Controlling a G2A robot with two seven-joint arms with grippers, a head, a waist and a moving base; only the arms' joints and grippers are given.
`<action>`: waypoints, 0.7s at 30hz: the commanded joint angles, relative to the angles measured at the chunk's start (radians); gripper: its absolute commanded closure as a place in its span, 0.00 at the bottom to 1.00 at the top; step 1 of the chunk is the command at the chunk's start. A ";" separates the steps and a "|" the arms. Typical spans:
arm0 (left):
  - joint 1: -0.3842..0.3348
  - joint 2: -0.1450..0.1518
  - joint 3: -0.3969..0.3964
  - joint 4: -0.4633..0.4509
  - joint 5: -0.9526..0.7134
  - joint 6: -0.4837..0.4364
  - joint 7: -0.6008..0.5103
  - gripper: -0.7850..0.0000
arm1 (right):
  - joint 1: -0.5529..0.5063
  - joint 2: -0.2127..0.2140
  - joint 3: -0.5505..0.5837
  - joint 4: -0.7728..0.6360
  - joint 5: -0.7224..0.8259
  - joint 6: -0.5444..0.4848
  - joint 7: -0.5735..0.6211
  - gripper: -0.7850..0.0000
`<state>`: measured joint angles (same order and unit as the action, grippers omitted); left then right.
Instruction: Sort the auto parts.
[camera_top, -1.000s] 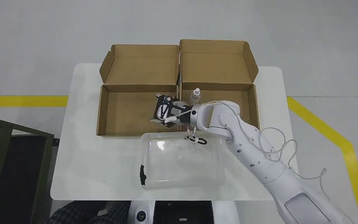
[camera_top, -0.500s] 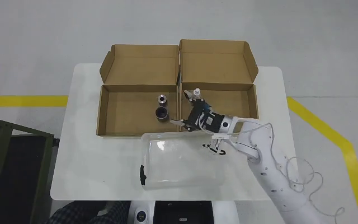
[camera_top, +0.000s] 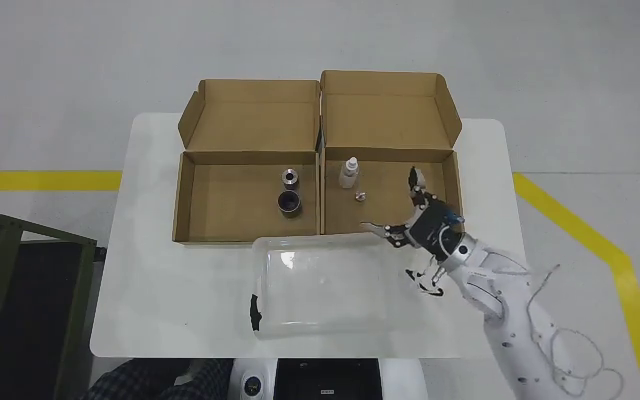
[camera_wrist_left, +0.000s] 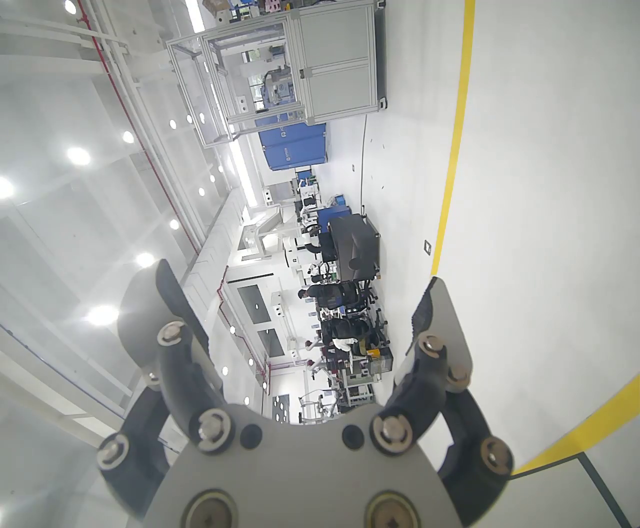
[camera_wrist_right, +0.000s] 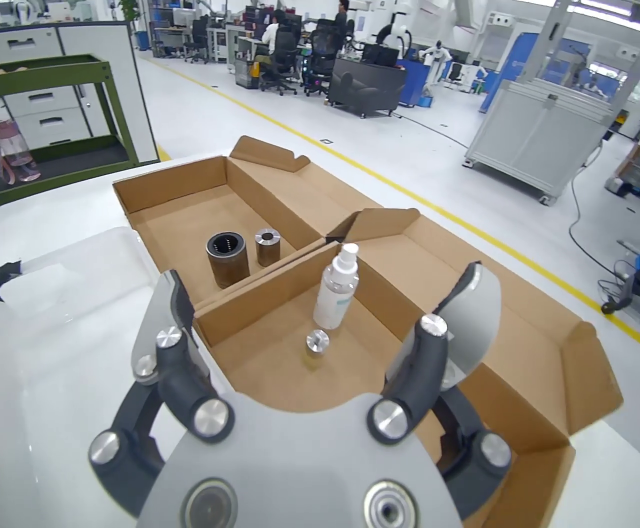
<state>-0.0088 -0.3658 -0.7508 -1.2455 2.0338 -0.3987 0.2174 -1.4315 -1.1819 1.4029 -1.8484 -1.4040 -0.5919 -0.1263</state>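
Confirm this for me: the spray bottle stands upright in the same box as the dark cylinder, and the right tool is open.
Not the same box. The top view shows the spray bottle upright in the neighbouring cardboard box, apart from the dark cylinder. The right tool is open, as stated.

Left box (camera_top: 215, 205) holds cylinders (camera_top: 289, 203); right box (camera_top: 388, 182), bottle (camera_top: 349, 173).

Bright factory hall with a pale grey floor (camera_top: 300, 40) crossed by a yellow floor line (camera_top: 60, 180). A green metal cart (camera_wrist_right: 60, 67), office chairs (camera_wrist_right: 275, 72) at desks, an aluminium-framed enclosure (camera_wrist_right: 530, 135), round ceiling lights (camera_wrist_left: 102, 315).
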 joint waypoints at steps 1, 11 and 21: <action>0.000 0.000 0.000 0.000 0.000 0.000 0.000 0.00 | -0.032 0.004 0.030 -0.005 0.001 0.010 -0.023 0.00; 0.000 0.000 0.000 0.000 0.000 0.000 0.000 0.00 | -0.198 0.018 0.172 -0.034 0.021 0.058 -0.138 0.00; 0.000 0.000 0.000 0.000 0.000 0.000 0.000 0.00 | -0.295 0.025 0.263 -0.034 0.052 0.081 -0.200 0.00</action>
<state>-0.0088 -0.3658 -0.7508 -1.2455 2.0338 -0.3987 0.2174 -1.7216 -1.1572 1.6608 -1.8836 -1.3553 -0.5132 -0.3235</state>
